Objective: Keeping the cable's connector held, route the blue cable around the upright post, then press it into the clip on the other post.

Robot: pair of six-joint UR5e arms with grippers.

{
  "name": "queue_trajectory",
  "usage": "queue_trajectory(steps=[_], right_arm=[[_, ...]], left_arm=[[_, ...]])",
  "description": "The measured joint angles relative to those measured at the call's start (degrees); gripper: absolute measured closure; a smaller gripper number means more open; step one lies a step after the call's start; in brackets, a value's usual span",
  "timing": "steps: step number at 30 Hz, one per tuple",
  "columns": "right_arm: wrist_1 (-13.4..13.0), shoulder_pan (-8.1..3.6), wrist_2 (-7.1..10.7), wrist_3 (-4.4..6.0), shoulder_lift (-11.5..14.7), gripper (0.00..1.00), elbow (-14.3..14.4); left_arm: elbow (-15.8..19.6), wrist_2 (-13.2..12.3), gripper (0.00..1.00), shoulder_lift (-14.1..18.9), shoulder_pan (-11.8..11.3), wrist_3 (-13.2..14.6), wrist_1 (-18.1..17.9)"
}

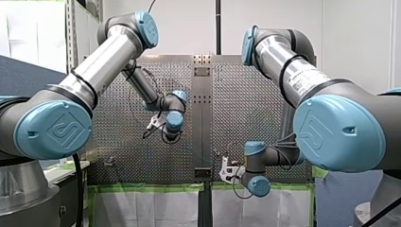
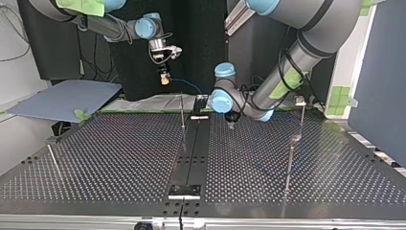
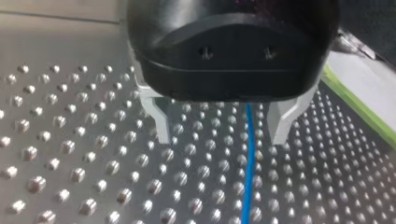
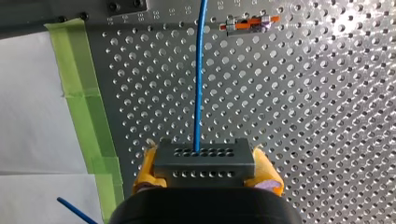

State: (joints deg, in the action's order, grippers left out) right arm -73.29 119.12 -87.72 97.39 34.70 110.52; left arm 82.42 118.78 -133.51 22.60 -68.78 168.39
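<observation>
The blue cable (image 4: 200, 70) is thin and bright. It runs straight out of a dark grey connector (image 4: 204, 163), a flat block with two rows of small holes. In the top view the cable slants down from the connector toward the far end of the centre rail (image 2: 191, 143) of the perforated table (image 2: 119, 158). In the left wrist view a stretch of it lies along the table.

A slim upright post (image 2: 182, 112) stands just left of the rail's far end, and in the top view its tip sits just below the slanting cable. Well to the right of the rail stand two more posts, the farther one (image 2: 302, 120) topped by a small clip (image 2: 300, 100) and the nearer one (image 2: 288, 163) by a small clip-like head. Far to the rail's left a thin rod (image 2: 53, 160) leans. Green tape (image 4: 88, 116) edges the table, and a small orange and white piece (image 4: 247, 23) sits on the table beside the cable.

The robot's right tool (image 2: 164, 78) hangs high beyond the table's far edge, left of the rail in the top view. Its yellow pads (image 4: 145, 168) are clamped on the two sides of the connector. The left tool (image 3: 219, 123) hovers low over the table just right of the rail's far end. Its metal fingers (image 3: 159, 123) are spread wide, and the cable passes between them, nearer one finger and touching neither.
</observation>
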Motion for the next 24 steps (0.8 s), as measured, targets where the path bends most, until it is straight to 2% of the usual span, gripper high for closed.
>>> queue_trajectory(steps=[10, 24], right_arm=[[-0.4, 0.03, 1.70, -0.02, 0.0, 1.00, 0.0], [-0.8, 0.08, 4.39, -0.07, 0.0, 1.00, 0.0]], left_arm=[[-0.2, -3.8, 0.01, -4.2, 2.2, -4.2, 2.2], [-0.4, -11.2, 0.01, -4.8, 4.5, -6.4, 4.4]])
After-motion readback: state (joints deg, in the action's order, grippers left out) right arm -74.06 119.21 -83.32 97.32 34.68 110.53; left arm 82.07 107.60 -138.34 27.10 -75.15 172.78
